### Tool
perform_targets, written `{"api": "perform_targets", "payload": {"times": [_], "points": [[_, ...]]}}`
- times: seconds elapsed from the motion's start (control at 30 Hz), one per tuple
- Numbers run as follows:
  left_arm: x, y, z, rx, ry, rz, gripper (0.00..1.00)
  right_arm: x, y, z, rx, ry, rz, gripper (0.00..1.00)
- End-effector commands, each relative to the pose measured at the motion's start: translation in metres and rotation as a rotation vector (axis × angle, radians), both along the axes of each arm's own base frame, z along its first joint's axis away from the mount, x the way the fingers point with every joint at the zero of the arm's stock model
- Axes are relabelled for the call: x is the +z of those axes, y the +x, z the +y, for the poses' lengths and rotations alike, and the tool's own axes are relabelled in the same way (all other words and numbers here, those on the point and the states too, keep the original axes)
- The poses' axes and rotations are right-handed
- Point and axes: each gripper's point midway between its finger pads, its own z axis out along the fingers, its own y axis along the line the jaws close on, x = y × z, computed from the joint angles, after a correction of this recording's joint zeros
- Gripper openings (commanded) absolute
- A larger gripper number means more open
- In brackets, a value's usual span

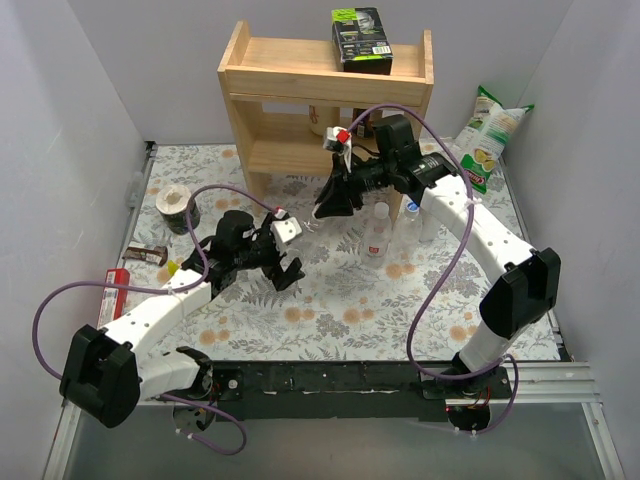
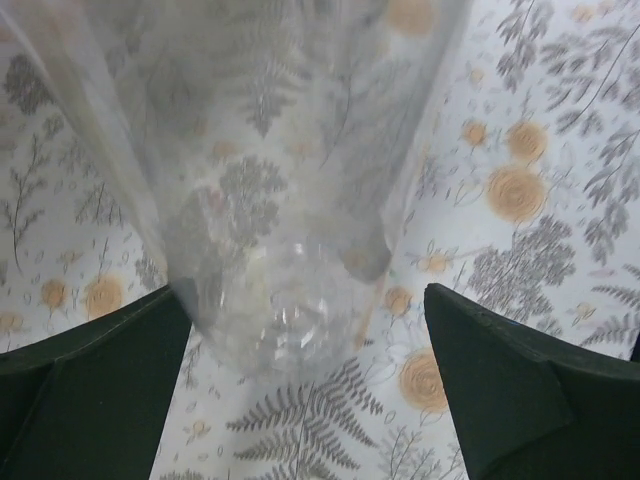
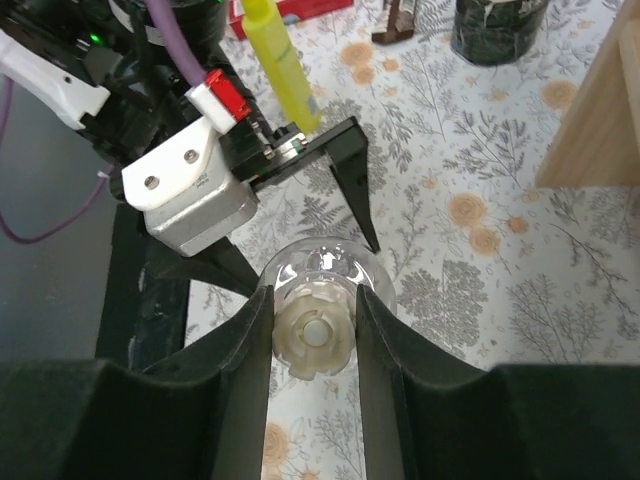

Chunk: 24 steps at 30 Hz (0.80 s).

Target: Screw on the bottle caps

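A clear bottle [image 3: 325, 262] is held in the air above the floral tablecloth, between both grippers. My right gripper [image 3: 314, 310] comes from above and is shut on a pale cap [image 3: 315, 335] that sits on the bottle's neck. My left gripper [image 2: 305, 293] is open around the lower body of this bottle [image 2: 290, 320]; its left finger [image 2: 90, 390] touches the bottle and its right finger [image 2: 530, 390] stands apart. In the top view the left gripper [image 1: 287, 268] and the right gripper [image 1: 326, 207] meet left of the table's middle. Three more clear bottles [image 1: 377, 232] stand to the right, one with a blue cap [image 1: 411, 208].
A wooden shelf [image 1: 330, 100] with a black box [image 1: 360, 40] stands at the back. A chip bag [image 1: 487, 140] leans at the back right. A round dark thing with a pale top [image 1: 190, 215], a snack bar [image 1: 147, 254] and a red box [image 1: 115, 290] lie on the left.
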Motion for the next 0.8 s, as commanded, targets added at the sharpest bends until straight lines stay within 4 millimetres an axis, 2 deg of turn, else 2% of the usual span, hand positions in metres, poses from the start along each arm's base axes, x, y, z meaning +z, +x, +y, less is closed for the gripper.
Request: {"api": "perform_targets", "payload": {"times": [0.0,0.1,0.2,0.37,0.67,0.77], "points": [[-0.025,-0.001,0.036,0.036,0.177,-0.082,0.98,-0.001,0.012,-0.01,-0.017,-0.108,-0.115,0.01],[-0.036,-0.002,0.053,0.077,0.24,-0.082,0.98,-0.008,0.025,-0.013,-0.045,-0.157,-0.163,0.01],[-0.045,-0.005,0.062,0.098,0.27,-0.038,0.98,-0.013,0.034,-0.015,-0.065,-0.19,-0.2,0.01],[-0.051,-0.015,0.058,0.075,0.248,0.01,0.98,-0.027,0.038,-0.015,-0.056,-0.22,-0.195,0.01],[-0.053,-0.018,0.053,0.053,0.227,0.037,0.98,-0.062,0.037,-0.018,-0.036,-0.265,-0.162,0.01],[-0.053,-0.018,0.053,0.055,0.227,0.037,0.98,-0.067,0.038,-0.016,-0.037,-0.259,-0.169,0.01]]}}
